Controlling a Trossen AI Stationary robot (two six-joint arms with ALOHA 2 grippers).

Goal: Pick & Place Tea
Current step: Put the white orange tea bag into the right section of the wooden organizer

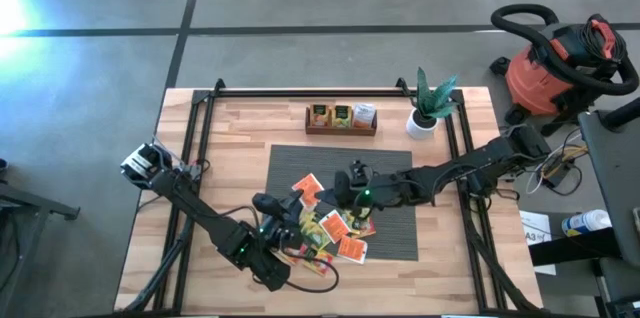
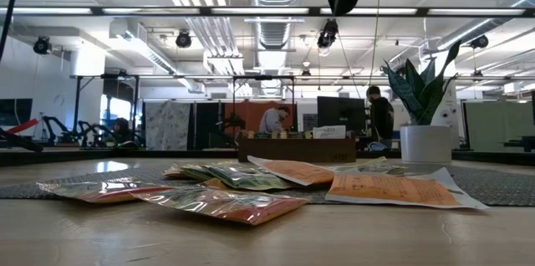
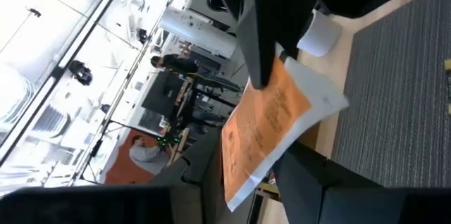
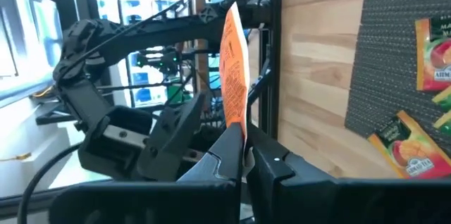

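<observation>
One orange-red tea sachet (image 1: 309, 189) (image 4: 232, 62) (image 3: 264, 122) is lifted above the grey ribbed mat (image 1: 390, 208), between my two grippers. My right gripper (image 1: 335, 188) (image 4: 244, 150) reaches in from the table's right and is shut on it. My left gripper (image 1: 292, 205) (image 3: 243, 182) comes from the near left. It is open, with its fingers on either side of the sachet's other end. The other sachets (image 1: 335, 230) (image 2: 251, 184), orange, yellow and green, lie flat in a loose heap on the mat. My right gripper pinches the orange-red sachet between its two fingers at one edge (image 4: 243, 129), coming level from the table's right. The sachet is clear of the table, is held roughly flat and sticks out past the fingertips (image 3: 271, 34) toward the left gripper.
The long dark wooden tray (image 1: 341, 130) sits beyond the mat near the far edge, with sachets standing in it. A white pot with a green plant (image 1: 423, 123) stands to its right. Black frame rails (image 1: 200, 128) run along the table's sides. A red shop vacuum (image 1: 555, 68) stands off the table.
</observation>
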